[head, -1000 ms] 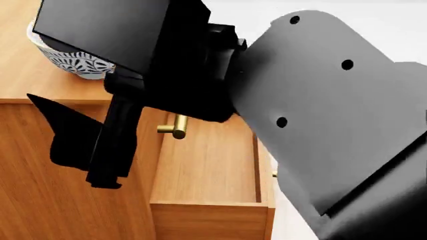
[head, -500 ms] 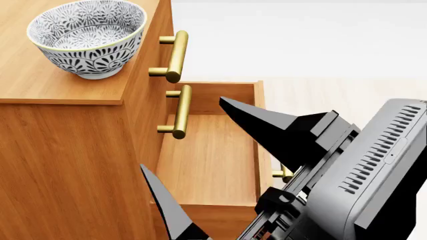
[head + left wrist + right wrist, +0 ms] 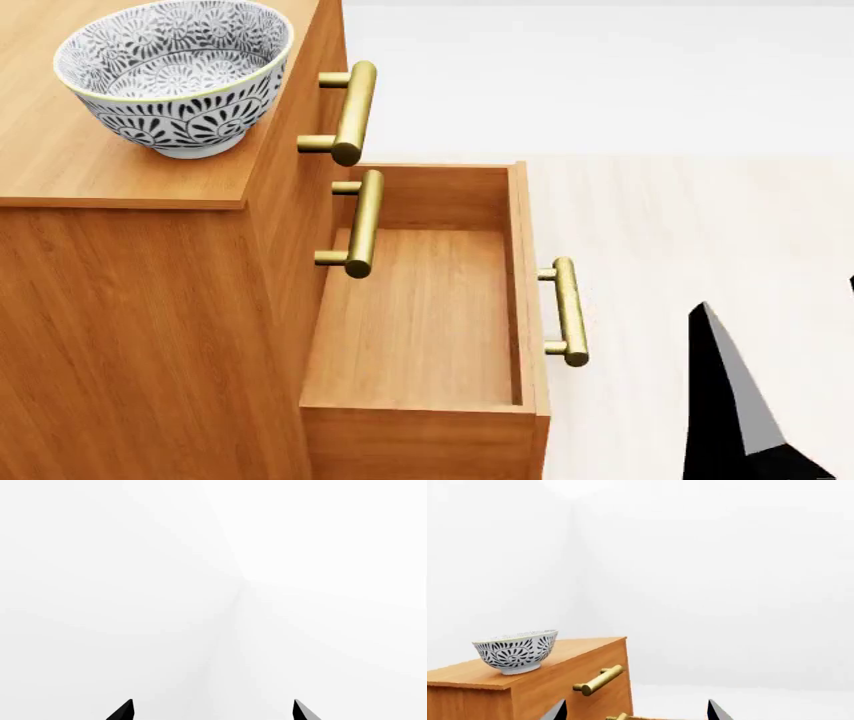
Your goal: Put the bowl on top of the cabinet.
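A: Fingers first. Right gripper (image 3: 634,711)?

B: Right wrist view shows two dark fingers (image 3: 556,711), tips at the frame edge, spread well apart, nothing between them. In the head view one dark pointed finger (image 3: 727,400) shows over the floor (image 3: 667,230), well apart from the cabinet (image 3: 134,300).

A: Left gripper (image 3: 213,711)?

B: Same story. Two dark finger tips (image 3: 123,712) set wide apart, empty, facing plain white wall (image 3: 133,580).

A: And the bowl?

B: Bowl (image 3: 174,75) sits upright on the cabinet's flat top, near the front corner, above the upper handle (image 3: 350,112). No finger touches it. Blue-black leaf pattern inside and out, pale rim, resting on its small foot. The right wrist view has it too (image 3: 516,651), on the top by the cabinet's (image 3: 560,680) edge.

A: Cabinet itself?

B: Orange-brown wood. Lowest visible drawer (image 3: 420,320) is pulled out, inside bare wood. Its brass bar handle (image 3: 567,312) sits on the drawer's front. A second handle (image 3: 358,224) is on the cabinet face just below the upper one.
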